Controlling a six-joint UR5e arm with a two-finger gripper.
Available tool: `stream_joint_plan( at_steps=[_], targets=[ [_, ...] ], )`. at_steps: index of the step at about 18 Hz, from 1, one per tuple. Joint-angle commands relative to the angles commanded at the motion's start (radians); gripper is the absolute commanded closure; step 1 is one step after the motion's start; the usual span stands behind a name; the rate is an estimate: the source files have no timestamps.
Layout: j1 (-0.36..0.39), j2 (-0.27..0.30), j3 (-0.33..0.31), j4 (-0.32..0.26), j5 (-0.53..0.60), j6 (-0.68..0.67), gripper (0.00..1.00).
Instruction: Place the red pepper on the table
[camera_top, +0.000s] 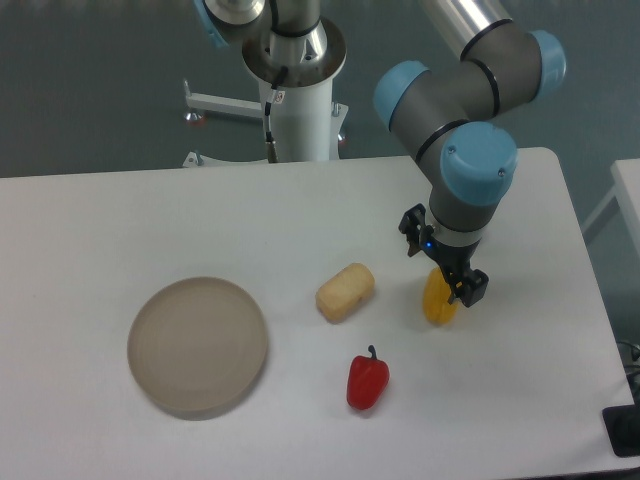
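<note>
The red pepper (367, 380) is small and glossy with a short dark stem. It lies on the white table (100, 230) at the front middle, apart from everything else. My gripper (445, 275) hangs to the upper right of it, high above a yellow pepper (438, 301) that lies on the table. The gripper's dark fingers point down and are well clear of the yellow pepper.
A tan bread roll (345, 292) lies left of the yellow pepper. A round tan-grey disc plate (198, 346) sits at the front left. The robot's base column (295, 90) stands behind the table's far edge.
</note>
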Motion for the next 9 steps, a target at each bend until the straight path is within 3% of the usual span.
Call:
stream_joint_plan(
  at_steps=[9],
  targets=[
    [-0.003,-0.003,-0.011,0.014,-0.029,0.011,0.00]
  ],
)
